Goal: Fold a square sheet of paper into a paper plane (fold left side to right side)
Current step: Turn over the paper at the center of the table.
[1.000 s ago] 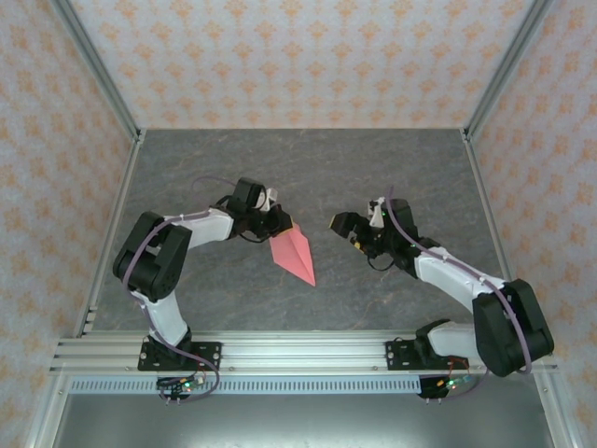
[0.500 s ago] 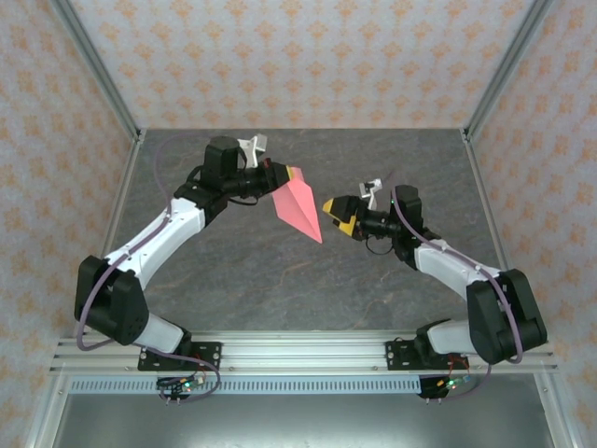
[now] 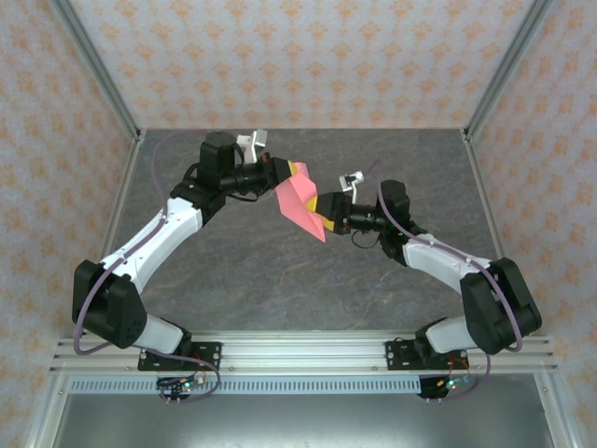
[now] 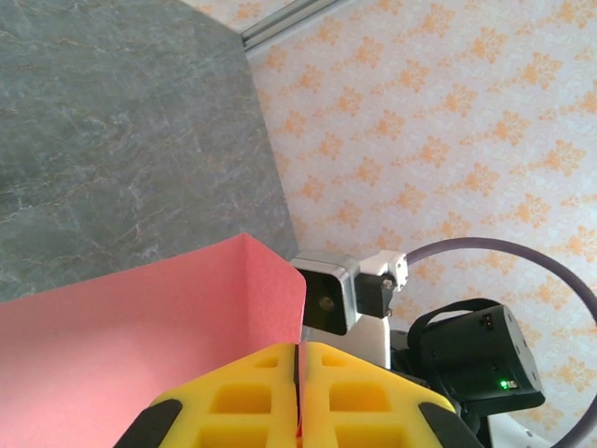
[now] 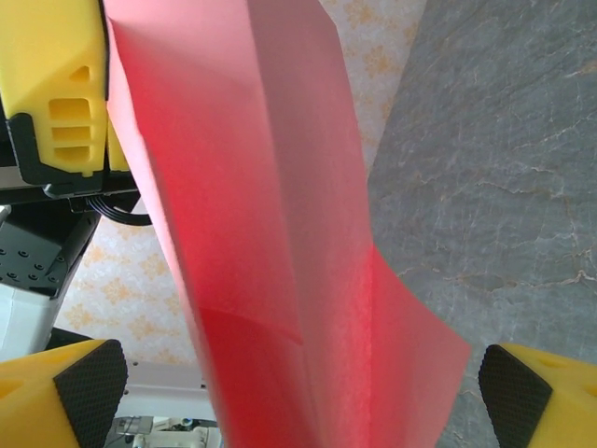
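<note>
The square sheet of paper (image 3: 300, 205), salmon-pink and folded into a pointed plane shape, hangs in the air above the grey table. My left gripper (image 3: 291, 175) is shut on its upper edge. In the left wrist view the yellow fingers (image 4: 233, 401) meet with a pink strip pinched between them, and the paper (image 4: 140, 336) spreads to the left. My right gripper (image 3: 324, 217) is open, and its fingers straddle the paper's lower pointed end. From the right wrist, the paper (image 5: 280, 233) hangs between the spread pads (image 5: 89, 383) without visibly touching either.
The grey stone-patterned table (image 3: 308, 280) lies below both arms. Patterned walls and aluminium frame posts (image 3: 494, 84) close in the back and sides. A metal rail (image 3: 298, 355) carrying the arm bases runs along the near edge.
My left arm has lifted the paper off the table and carried it up and back. My right gripper, still open, has moved left until its fingers flank the paper's tip.
</note>
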{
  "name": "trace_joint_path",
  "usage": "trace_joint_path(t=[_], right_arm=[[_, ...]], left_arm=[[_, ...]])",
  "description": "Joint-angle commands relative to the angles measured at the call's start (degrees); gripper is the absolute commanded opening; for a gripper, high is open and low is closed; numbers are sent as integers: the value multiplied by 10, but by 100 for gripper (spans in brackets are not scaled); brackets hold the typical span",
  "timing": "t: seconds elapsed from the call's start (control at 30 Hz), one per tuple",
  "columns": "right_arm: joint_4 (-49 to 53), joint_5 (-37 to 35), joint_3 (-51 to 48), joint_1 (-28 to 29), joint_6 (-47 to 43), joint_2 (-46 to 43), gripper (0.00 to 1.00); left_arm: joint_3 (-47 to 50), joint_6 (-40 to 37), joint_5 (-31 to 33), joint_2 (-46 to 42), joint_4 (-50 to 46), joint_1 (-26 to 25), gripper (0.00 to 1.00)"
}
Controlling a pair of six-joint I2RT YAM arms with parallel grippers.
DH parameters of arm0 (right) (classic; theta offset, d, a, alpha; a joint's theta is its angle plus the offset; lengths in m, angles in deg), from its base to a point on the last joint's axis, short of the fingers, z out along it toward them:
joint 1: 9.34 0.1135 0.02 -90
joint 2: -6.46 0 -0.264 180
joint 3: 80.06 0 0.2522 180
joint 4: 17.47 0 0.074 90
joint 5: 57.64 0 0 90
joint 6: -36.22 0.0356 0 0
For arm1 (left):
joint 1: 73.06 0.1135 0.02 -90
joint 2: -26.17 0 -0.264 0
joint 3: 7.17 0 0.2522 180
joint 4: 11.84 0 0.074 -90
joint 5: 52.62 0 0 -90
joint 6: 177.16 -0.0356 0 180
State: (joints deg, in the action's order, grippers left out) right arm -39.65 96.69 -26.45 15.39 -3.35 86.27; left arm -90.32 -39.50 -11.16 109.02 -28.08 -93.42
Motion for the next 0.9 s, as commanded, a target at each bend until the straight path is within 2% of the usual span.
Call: trace_joint_path(t=[0.0,0.17,0.4,0.5,0.67,0.73,0.87], right_arm=[[-45,10,21,4,10,2,98],[-54,13,26,6,26,-3,80],[-38,9,25,7,18,-15,46],[-17,3,26,8,3,-23,37],[29,-3,30,7,-31,-36,25],[67,-7,34,7,-53,-44,24],[184,-28,53,7,-128,-63,21]], left_arm=[[-13,12,-23,-24,27,1,7],[-9,10,-26,-19,26,-7,7],[-1,6,-26,-10,25,-9,7],[2,-7,-24,-10,9,-9,7],[7,-25,-17,-13,-16,-9,8],[4,-38,-9,-16,-33,-9,10],[-11,-79,25,-25,-101,-6,28]])
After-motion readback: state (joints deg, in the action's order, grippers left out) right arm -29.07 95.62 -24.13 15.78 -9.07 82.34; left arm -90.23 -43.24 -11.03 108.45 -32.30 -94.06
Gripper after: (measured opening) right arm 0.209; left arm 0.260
